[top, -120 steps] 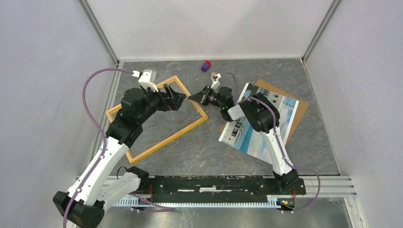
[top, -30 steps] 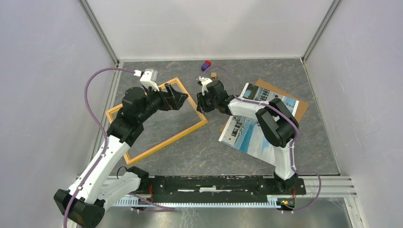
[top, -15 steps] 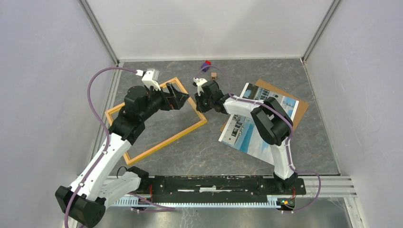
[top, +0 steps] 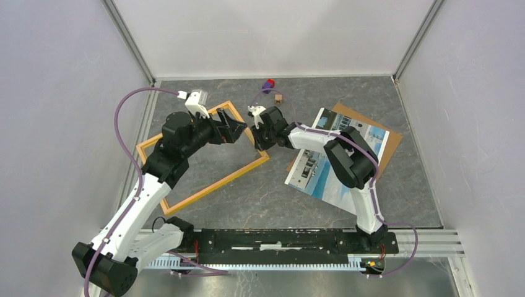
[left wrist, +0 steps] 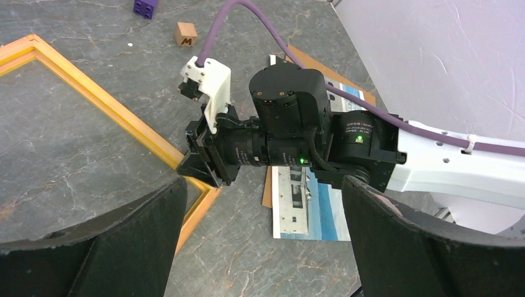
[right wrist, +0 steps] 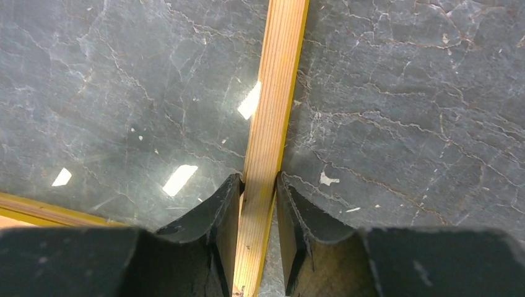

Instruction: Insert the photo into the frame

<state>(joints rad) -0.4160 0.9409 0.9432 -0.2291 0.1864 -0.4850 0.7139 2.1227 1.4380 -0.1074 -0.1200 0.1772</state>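
Change: right claw [right wrist: 259, 185] has turned and come down onto the frame [right wrist: 275, 80]; it now pinches a rail
Left claw [top: 235, 131]: spread wide, empty, just beside the right claw
Photo: well right of both claws, not yet inserted; frame probably gets positioned first

Only legible mark: a dark capital "M" on one face of the small wooden cube [left wrist: 186, 34], which sits near the far edge of the table [top: 260, 198], about mid-width, close to the purple block [left wrist: 144, 6]. There's a white printed label [left wrist: 361, 131] on the black wrist housing of the right arm [left wrist: 446, 164], behind the right gripper [right wrist: 257, 185], but its print is too small to read. In the overhead view the cube's letter can't be made out.
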